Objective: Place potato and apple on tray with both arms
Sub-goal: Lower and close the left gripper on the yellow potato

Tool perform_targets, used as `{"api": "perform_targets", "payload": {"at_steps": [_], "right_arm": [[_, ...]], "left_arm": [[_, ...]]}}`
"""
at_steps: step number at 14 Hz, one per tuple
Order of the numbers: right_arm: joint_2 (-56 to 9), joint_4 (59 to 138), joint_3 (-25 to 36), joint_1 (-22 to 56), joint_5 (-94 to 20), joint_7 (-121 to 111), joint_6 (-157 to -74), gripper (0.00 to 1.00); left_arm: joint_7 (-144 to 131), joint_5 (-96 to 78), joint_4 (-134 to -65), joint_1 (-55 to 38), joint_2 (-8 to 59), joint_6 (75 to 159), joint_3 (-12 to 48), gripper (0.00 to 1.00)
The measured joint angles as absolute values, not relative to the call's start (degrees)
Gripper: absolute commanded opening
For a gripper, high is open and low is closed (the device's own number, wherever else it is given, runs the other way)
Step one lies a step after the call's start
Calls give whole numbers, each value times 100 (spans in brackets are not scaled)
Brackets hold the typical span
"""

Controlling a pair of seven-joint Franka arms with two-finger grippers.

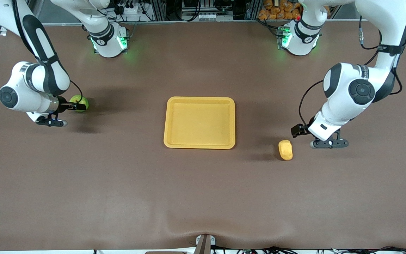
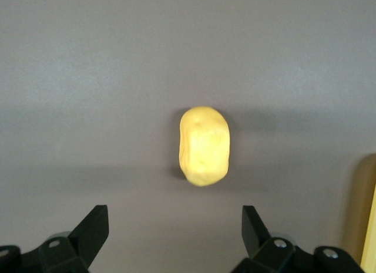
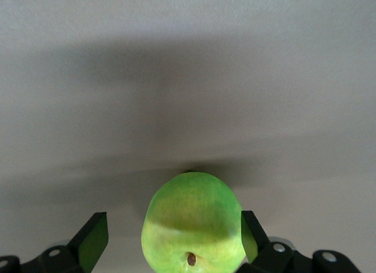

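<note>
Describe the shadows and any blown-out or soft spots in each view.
Front view: soft shadows lie beside the tray and under both arms. Left wrist view: the potato is overexposed, pale and slightly soft. Right wrist view: a broad shadow band crosses the table above the apple.

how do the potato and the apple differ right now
The potato is oblong and yellow-orange; the apple is round and green. The potato lies short of the open left gripper, while the apple sits between the open right gripper's fingers. The potato lies toward the left arm's end of the table, nearer the front camera; the apple toward the right arm's end. Both rest off the tray.
</note>
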State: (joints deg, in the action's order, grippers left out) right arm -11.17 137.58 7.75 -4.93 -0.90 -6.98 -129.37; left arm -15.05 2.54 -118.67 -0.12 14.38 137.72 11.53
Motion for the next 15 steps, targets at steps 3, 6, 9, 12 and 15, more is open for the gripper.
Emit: {"api": "perform_targets", "payload": {"at_steps": [3, 6, 9, 12, 15], "right_arm": [[-1112, 13797, 773, -492, 47, -672, -12975, 100], [-1110, 13807, 769, -491, 353, -446, -12975, 100], [-1110, 13846, 764, -490, 367, -377, -12975, 100], [-1110, 13938, 748, -472, 370, -295, -13068, 100], [-1111, 14106, 731, -416, 400, -243, -13334, 100]], "left_arm": [[-1676, 254, -11854, -13, 1662, 14089, 1156, 100], [-2053, 254, -11726, -71, 1943, 14220, 1168, 100], [-2150, 254, -11620, -145, 2263, 14524, 1173, 100], [-2151, 254, -11585, -143, 2528, 14759, 1165, 100], [-2151, 254, -11567, -144, 2724, 14990, 1164, 100]]}}
